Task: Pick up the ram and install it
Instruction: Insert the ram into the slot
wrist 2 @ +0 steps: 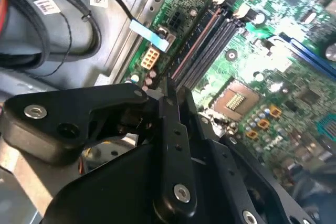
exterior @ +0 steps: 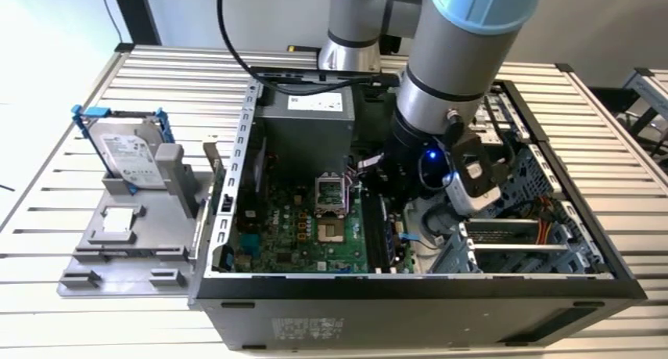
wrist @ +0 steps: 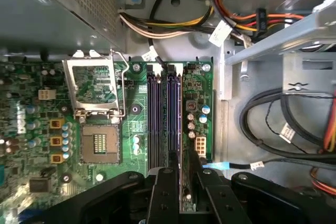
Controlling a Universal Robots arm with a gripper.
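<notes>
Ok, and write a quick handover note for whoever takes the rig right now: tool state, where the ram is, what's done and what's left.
Tool: inside the open computer case, low over the motherboard's memory slots, and it looks shut on the ram.
Ram: held edge-on in line with the slot farthest from the processor socket.
Done: the ram is picked up and brought to the slots.
Left: whether it is fully seated can't be told from these views, so check that and the tool's release.
</notes>
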